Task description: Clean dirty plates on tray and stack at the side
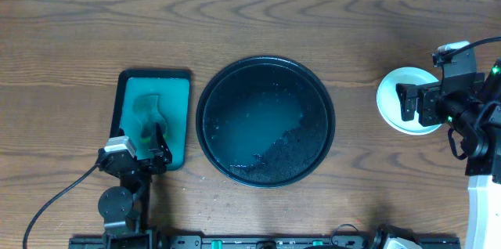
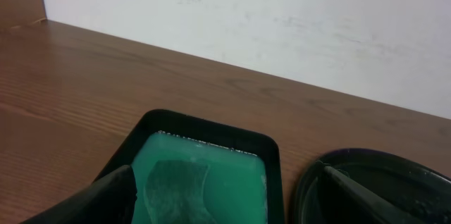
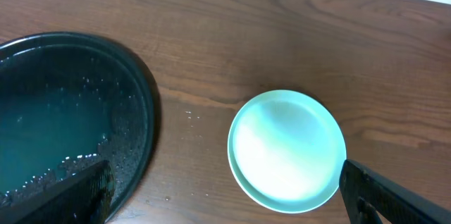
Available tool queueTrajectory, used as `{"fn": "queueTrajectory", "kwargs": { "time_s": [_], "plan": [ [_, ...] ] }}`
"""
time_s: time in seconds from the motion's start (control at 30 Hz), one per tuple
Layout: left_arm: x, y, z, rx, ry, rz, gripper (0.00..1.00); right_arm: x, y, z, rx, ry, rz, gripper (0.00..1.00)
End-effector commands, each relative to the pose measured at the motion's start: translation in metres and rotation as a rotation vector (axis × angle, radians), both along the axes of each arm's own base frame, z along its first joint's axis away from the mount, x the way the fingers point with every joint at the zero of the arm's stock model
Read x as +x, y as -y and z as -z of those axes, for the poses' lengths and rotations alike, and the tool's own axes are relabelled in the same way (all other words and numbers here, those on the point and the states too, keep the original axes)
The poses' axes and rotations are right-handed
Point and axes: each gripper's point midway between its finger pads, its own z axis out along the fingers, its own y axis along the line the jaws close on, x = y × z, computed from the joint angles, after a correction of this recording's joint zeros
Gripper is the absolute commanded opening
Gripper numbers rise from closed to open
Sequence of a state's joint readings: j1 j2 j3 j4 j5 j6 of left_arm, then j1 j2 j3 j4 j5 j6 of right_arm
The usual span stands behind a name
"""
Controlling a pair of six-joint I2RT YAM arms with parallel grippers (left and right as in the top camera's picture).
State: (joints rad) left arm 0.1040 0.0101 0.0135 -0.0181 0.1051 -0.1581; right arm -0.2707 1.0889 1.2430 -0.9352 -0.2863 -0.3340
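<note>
My left gripper (image 1: 154,135) hangs, jaws apart, over the sponge (image 1: 149,112) in the teal tray (image 1: 153,73), near the desk's front-left corner. Mid-desk, the black tray (image 1: 266,59) holds only suds (image 1: 258,120). By the right edge my right gripper (image 1: 405,102), jaws apart, hovers over the stacked plates (image 3: 285,150). Stacking looks finished; I'd retract both arms.

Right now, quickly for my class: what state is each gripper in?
Left gripper: open, holding nothing, over the teal tray.
Right gripper: open, holding nothing, over the plates.
</note>
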Motion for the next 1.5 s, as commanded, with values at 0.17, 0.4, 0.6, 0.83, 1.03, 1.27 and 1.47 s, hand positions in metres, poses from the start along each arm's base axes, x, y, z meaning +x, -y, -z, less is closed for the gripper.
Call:
{"fn": "queueTrajectory", "kwargs": {
  "time_s": [0.17, 0.4, 0.6, 0.83, 1.03, 1.27, 1.47],
  "plan": [
    [-0.001, 0.001, 0.014, -0.007, -0.048, 0.009, 0.82, 0.000, -0.005, -0.003, -0.011, 0.008, -0.023, 0.99],
    [-0.001, 0.001, 0.014, -0.007, -0.048, 0.008, 0.82, 0.000, -0.005, -0.003, -0.011, 0.008, -0.023, 0.99],
    [-0.001, 0.001, 0.014, -0.007, -0.048, 0.008, 0.82, -0.008, -0.005, -0.016, -0.034, 0.055, -0.014, 0.99],
    [-0.001, 0.001, 0.014, -0.007, -0.048, 0.008, 0.82, -0.049, -0.019, -0.068, -0.092, 0.253, -0.023, 0.99],
    [-0.001, 0.001, 0.014, -0.007, -0.048, 0.008, 0.82, -0.100, -0.047, -0.104, -0.141, 0.452, -0.103, 0.99],
    [-0.001, 0.001, 0.014, -0.007, -0.048, 0.008, 0.82, -0.121, -0.079, -0.102, -0.120, 0.704, -0.256, 0.99],
    [-0.001, 0.001, 0.014, -0.007, -0.048, 0.009, 0.82, -0.108, -0.112, -0.058, -0.050, 0.872, -0.443, 0.99]
  ]
}}
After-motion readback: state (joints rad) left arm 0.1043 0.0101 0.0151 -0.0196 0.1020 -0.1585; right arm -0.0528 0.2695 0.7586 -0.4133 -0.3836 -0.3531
